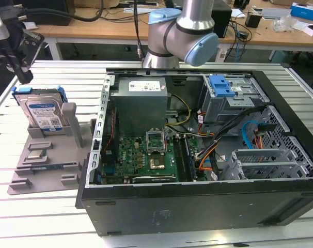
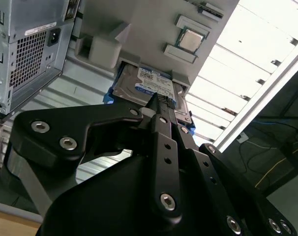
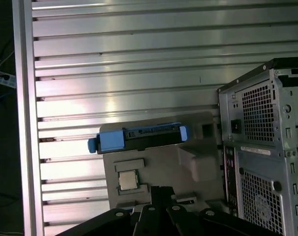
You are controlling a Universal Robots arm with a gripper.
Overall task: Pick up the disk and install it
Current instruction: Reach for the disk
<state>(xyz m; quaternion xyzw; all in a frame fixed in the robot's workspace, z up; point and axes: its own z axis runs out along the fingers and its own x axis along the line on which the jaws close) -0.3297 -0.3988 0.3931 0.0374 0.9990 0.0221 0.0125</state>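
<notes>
disk (image 1: 43,111) upright at tray (image 1: 43,178) far edge | likely stiff, dense, shock-sensitive: grip frame sides | gripper (image 1: 25,77) above, apart; grip closed, empty

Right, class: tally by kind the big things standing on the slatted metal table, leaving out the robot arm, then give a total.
Disk: 1
Grey tray: 1
Open computer case: 1
Total: 3

The hand (image 1: 23,72) hovers just above the disk (image 1: 43,111), which stands upright in the grey tray (image 1: 48,173) on the table (image 1: 37,219), at the exterior view's left. The open computer case (image 1: 198,212) sits right of it.
</notes>
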